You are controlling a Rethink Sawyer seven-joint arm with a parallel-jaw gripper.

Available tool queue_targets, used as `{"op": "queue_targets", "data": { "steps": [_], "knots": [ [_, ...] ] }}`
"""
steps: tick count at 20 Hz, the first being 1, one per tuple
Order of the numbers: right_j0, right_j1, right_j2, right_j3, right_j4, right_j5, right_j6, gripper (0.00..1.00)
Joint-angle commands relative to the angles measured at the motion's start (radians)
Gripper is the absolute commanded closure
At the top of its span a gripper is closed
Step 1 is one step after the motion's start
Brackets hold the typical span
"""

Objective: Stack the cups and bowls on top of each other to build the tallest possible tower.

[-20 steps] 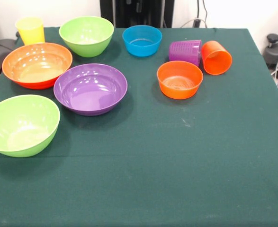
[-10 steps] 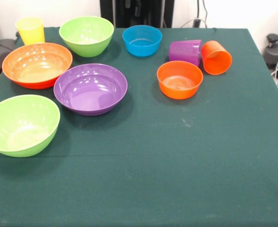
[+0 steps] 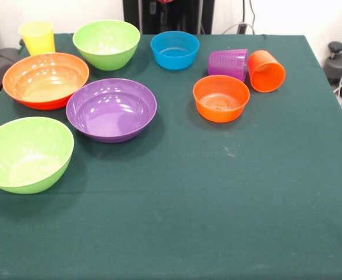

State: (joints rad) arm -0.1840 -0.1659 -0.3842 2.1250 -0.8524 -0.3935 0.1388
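- The hand is not showing anywhere in the front view, so I cannot tell whether it is spread or pressed together.
- A yellow cup (image 3: pixel 37 37) is standing upright at the table's (image 3: pixel 217 210) far left corner.
- A large orange bowl (image 3: pixel 45 80), a purple bowl (image 3: pixel 111 109) and two green bowls (image 3: pixel 106 43) (image 3: pixel 26 153) are sitting upright along the left side.
- A small blue bowl (image 3: pixel 175 49) is sitting near the far edge's middle.
- A purple ribbed cup (image 3: pixel 228 63) and an orange cup (image 3: pixel 266 70) are lying on their sides, touching, just behind a small orange bowl (image 3: pixel 221 98).
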Motion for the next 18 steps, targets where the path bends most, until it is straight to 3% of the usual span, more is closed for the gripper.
{"op": "queue_targets", "data": {
  "steps": [1, 18],
  "knots": [
    [-0.04, 0.137, 0.01, -0.094, 0.037, -0.042, 0.274, 0.0],
    [-0.071, 0.212, -0.039, -0.083, 0.069, -0.148, 0.252, 0.0]
  ]
}}
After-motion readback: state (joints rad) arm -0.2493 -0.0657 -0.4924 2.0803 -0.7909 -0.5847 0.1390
